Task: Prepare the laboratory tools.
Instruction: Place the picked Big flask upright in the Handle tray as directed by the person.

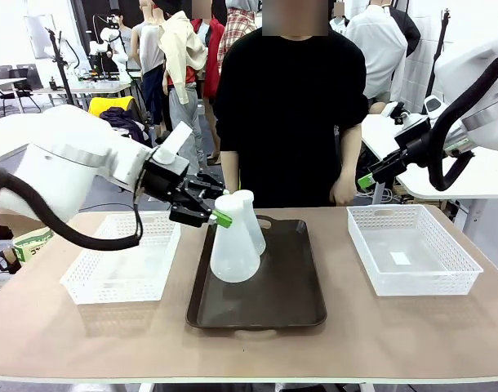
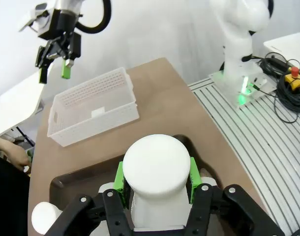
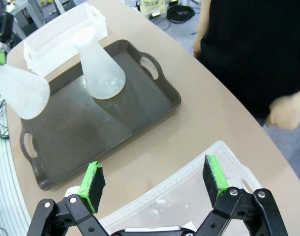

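Note:
Two frosted-white conical flasks are over the dark brown tray [image 1: 294,298]. My left gripper [image 1: 220,217] is shut on the neck of one flask [image 1: 233,255], which it holds tilted just above the tray's left part. From the left wrist, that flask's round mouth [image 2: 156,167] sits between the green pads [image 2: 119,178]. The other flask [image 1: 251,222] stands upright on the tray behind it, also seen as the standing flask [image 3: 98,69] next to the held flask [image 3: 19,91]. My right gripper [image 1: 366,180] hangs open and empty in the air, its jaws [image 3: 155,179] above the right basket.
A white mesh basket [image 1: 122,265] lies left of the tray and another basket [image 1: 412,253] lies to the right. A person in black stands at the far edge, one hand [image 1: 343,192] near the table. Bare tabletop runs along the front.

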`<state>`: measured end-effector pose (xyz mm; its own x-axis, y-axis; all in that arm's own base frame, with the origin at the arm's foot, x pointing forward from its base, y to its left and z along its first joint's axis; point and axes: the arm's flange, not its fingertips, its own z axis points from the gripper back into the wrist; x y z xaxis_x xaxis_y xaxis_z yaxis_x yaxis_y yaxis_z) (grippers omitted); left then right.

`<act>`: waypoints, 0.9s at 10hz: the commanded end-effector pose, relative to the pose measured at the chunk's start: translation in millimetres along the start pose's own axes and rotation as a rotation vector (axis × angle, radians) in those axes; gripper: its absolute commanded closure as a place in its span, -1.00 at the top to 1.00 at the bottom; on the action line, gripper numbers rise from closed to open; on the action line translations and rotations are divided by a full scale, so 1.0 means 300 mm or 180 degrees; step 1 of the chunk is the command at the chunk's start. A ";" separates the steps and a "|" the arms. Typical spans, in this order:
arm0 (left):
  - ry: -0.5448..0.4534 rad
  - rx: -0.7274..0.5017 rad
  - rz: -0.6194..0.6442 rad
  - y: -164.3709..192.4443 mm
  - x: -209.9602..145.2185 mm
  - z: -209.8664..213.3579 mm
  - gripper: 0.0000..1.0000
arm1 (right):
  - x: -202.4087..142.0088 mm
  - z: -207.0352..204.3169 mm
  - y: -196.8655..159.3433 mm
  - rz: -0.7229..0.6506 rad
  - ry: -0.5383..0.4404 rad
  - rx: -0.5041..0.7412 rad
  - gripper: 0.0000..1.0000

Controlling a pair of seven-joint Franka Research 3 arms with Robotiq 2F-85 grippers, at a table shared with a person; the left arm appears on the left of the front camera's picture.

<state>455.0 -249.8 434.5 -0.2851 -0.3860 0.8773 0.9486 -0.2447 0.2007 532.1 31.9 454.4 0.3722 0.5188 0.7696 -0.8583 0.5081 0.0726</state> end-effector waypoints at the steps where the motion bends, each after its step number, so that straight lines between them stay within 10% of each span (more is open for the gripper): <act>1: -0.0092 0.0100 0.0024 0.079 -0.029 -0.035 -1.00 | 0.000 0.003 0.002 -0.0024 0.0058 -0.0002 1.00; 9: 0.0012 0.0050 0.0243 0.170 -0.175 -0.108 -1.00 | 0.000 0.003 0.002 -0.0024 0.0058 -0.0002 1.00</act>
<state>508.7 -269.2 379.4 -0.2162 -0.4242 0.8794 0.9704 -0.1927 0.1456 532.1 31.8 454.4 0.3723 0.5187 0.7696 -0.8582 0.5082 0.0726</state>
